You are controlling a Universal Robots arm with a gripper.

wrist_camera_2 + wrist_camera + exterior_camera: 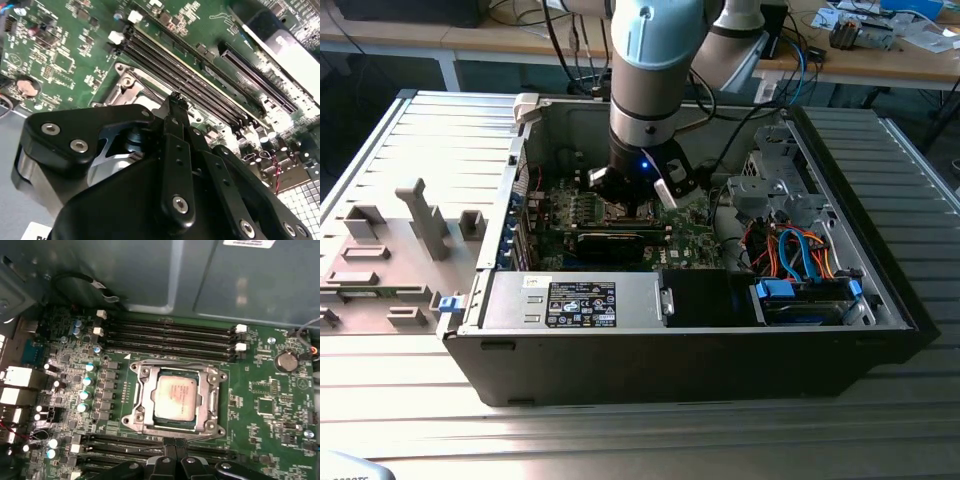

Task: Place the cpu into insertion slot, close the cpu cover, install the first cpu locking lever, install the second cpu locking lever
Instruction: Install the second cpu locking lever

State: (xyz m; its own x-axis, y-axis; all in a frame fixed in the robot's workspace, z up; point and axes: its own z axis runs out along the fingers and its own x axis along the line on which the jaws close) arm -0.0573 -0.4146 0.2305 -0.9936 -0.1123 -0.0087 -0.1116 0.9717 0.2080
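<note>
In the first wrist view the cpu (175, 399) lies flat in the insertion slot (170, 373), pale silver top up. The cpu cover (145, 401) lies down around it, its square window framing the chip. My gripper (174, 444) is shut, with nothing visible between its black fingers, and its tip hovers at the socket edge nearest the camera. A thin metal rod (200, 435) runs along that edge. In the second wrist view the gripper (175, 98) points at a silvery socket corner (127, 82). In the exterior view the gripper (632, 205) is down inside the open computer case.
Long black memory slots (170, 337) flank the socket on the green motherboard (265, 405). The case walls (520, 180), a power supply (580, 300) and a drive bay with blue and orange cables (800, 265) surround the board. Grey plastic fixtures (420, 220) stand on the table at the exterior view's left.
</note>
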